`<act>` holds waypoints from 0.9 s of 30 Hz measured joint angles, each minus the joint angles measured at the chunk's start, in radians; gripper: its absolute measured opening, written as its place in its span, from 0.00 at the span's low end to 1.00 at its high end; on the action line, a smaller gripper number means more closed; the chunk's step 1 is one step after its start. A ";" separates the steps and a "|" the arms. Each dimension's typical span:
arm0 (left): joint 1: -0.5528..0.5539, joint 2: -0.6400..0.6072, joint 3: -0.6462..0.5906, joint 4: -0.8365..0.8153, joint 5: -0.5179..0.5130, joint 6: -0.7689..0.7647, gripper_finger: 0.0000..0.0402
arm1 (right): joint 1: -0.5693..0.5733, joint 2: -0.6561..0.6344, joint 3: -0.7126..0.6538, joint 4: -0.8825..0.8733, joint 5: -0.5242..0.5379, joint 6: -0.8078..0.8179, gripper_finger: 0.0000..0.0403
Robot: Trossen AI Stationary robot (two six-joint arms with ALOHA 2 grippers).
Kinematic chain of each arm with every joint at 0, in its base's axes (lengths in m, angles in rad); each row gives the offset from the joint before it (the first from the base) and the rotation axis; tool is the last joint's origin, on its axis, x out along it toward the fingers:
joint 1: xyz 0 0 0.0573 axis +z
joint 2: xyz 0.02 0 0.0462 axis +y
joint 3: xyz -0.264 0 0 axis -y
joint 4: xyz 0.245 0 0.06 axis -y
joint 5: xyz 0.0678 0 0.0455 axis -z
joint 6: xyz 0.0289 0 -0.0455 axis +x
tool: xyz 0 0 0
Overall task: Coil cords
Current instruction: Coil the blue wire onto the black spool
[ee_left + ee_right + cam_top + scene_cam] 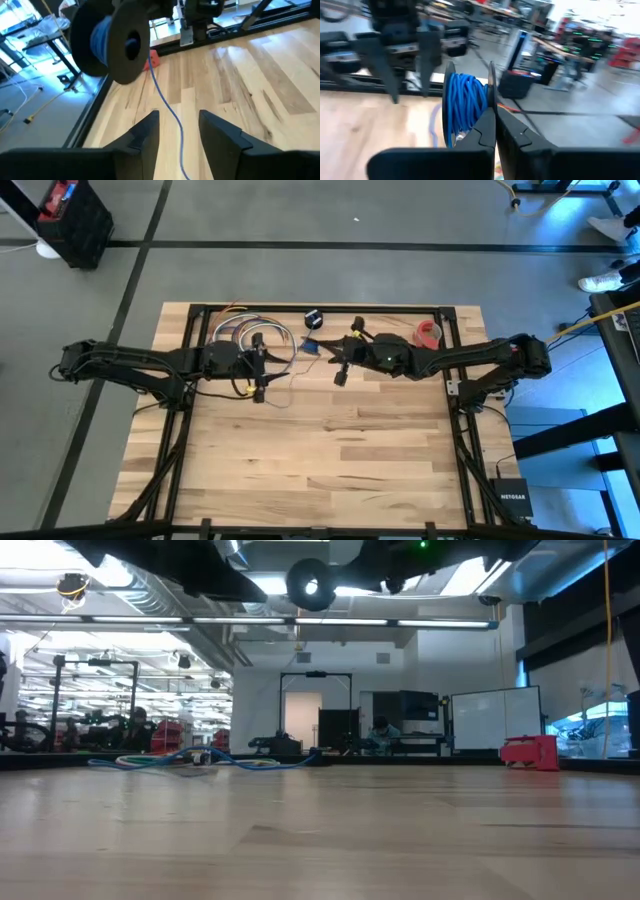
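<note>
While the left gripper hangs open around the blue cord over the table's far middle, the right gripper, pinching the spool by its flange, should probably turn steadily, keeping light tension.

On the tabletop, both arms reach inward along the far half, the left tool at left of centre and the right tool at right of centre, near each other. The spool sits between them, raised above the tabletop, with the cord hanging from it. A cable bundle lies behind the left tool, near the far edge.
</note>
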 joint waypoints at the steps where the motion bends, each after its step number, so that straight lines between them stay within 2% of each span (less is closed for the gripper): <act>1: 0.004 0.013 0.000 0.010 -0.001 -0.009 0.33 | 0.009 -0.003 0.000 -0.003 0.033 -0.007 0.01; 6: 0.026 0.134 0.000 0.031 -0.001 -0.038 0.33 | 0.046 -0.003 0.000 0.012 0.137 -0.054 0.01; 11: 0.057 0.281 0.028 0.127 -0.001 -0.032 0.33 | 0.045 -0.003 0.000 0.013 0.162 -0.072 0.01; 16: 0.077 0.403 0.077 0.125 -0.002 -0.049 0.33 | 0.045 -0.003 0.000 0.005 0.212 -0.079 0.01; 24: 0.077 0.463 0.113 0.132 -0.002 -0.050 0.32 | 0.045 -0.003 0.000 0.006 0.210 -0.082 0.01; 27: 0.078 0.463 0.113 0.133 -0.002 -0.022 0.27 | 0.046 -0.003 0.000 0.004 0.210 -0.082 0.01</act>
